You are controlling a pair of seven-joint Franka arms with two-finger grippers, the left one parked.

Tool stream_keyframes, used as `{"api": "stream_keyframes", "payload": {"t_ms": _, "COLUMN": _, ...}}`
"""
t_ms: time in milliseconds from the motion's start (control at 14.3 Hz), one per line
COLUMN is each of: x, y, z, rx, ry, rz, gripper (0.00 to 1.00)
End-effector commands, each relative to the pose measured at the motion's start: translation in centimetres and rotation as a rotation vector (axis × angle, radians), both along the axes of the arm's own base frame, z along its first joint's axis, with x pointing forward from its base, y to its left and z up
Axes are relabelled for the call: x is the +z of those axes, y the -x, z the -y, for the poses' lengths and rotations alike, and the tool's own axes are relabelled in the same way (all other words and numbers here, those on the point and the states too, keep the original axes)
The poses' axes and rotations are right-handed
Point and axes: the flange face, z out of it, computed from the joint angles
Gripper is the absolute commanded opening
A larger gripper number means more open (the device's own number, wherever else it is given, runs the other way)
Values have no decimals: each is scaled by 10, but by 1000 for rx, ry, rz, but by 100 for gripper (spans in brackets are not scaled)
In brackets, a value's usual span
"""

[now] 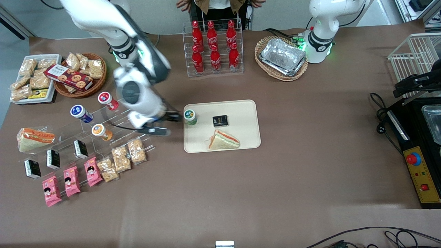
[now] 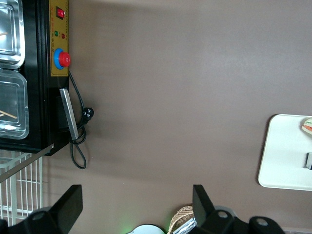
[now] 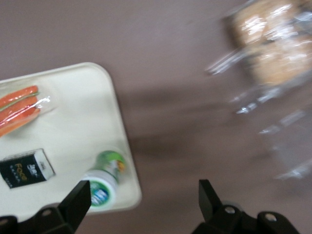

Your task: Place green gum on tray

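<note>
At the working arm's end of the brown surface (image 1: pixel 241 179) stands a white bin (image 1: pixel 51 90) of snack bags, cut partly by a cookie box that lies over a wicker basket (image 1: pixel 100 82). Nearer to the camera is a clear stepped rack (image 1: pixel 69 131) that is hard to make out; only its glints show. On it I count three canisters: one blue canister (image 1: pixel 81 113), one red canister (image 1: pixel 107 100) and one orange canister (image 1: pixel 101 132). I also count three small black boxes (image 1: pixel 52 158), three pink packets (image 1: pixel 71 180) and three clear bags of biscuits (image 1: pixel 121 158). One wrapped sandwich (image 1: pixel 34 138) lies beside the rack.

The right arm covers a part of the rack. Its claw (image 1: pixel 167 124) hovers just beside the tray (image 1: pixel 241 110), on the side toward the working arm's end, and its two fingers (image 3: pixel 78 202) are spread wide with nothing between them. The wrist view is blurred, so the bags there cannot be read.

The green gum (image 1: pixel 190 116) stands upright on the tray, close to the rim nearest the claw, apart from the fingers. Also on the tray are one black box (image 1: pixel 220 120) and one triangle sandwich (image 1: pixel 224 140).

Farther from the camera, a clear stand holds six red bottles (image 1: pixel 213 44). Beside it, a second wicker basket (image 1: pixel 280 57) holds foil trays; how many cannot be told. At the parked arm's end, a black machine (image 1: pixel 418 137) is cut off by the frame edge.
</note>
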Motion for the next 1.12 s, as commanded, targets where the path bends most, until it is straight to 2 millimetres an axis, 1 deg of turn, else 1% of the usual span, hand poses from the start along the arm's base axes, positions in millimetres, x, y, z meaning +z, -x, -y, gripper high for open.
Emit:
{"api": "stream_keyframes", "payload": {"t_ms": 0, "x": 101, "y": -21, "z": 81, "rx": 55, "ry": -23, "rz": -16, "gripper": 99}}
{"api": "stream_keyframes", "payload": {"t_ms": 70, "x": 128, "y": -26, "z": 102, "rx": 62, "ry": -28, "rz": -33, "gripper": 99}}
{"api": "stream_keyframes", "payload": {"t_ms": 210, "x": 175, "y": -37, "z": 140, "rx": 58, "ry": -40, "rz": -36, "gripper": 99}}
{"api": "stream_keyframes", "payload": {"t_ms": 280, "x": 191, "y": -41, "z": 160, "rx": 62, "ry": -48, "rz": -27, "gripper": 99}}
{"api": "stream_keyframes", "payload": {"t_ms": 420, "x": 215, "y": -46, "z": 196, "rx": 81, "ry": -63, "rz": 4, "gripper": 99}}
{"api": "stream_keyframes", "payload": {"t_ms": 490, "x": 228, "y": -49, "z": 212, "rx": 88, "ry": -67, "rz": 23, "gripper": 99}}
{"api": "stream_keyframes", "payload": {"t_ms": 630, "x": 251, "y": -51, "z": 242, "rx": 58, "ry": -46, "rz": 41, "gripper": 99}}
{"api": "stream_keyframes", "payload": {"t_ms": 770, "x": 267, "y": -52, "z": 251, "rx": 61, "ry": -4, "rz": 55, "gripper": 99}}
{"api": "stream_keyframes", "payload": {"t_ms": 840, "x": 274, "y": -53, "z": 262, "rx": 41, "ry": -1, "rz": 70, "gripper": 99}}
{"api": "stream_keyframes", "payload": {"t_ms": 910, "x": 276, "y": -53, "z": 271, "rx": 24, "ry": -1, "rz": 76, "gripper": 99}}
{"api": "stream_keyframes", "payload": {"t_ms": 1050, "x": 276, "y": -55, "z": 275, "rx": 21, "ry": 0, "rz": 76, "gripper": 100}}
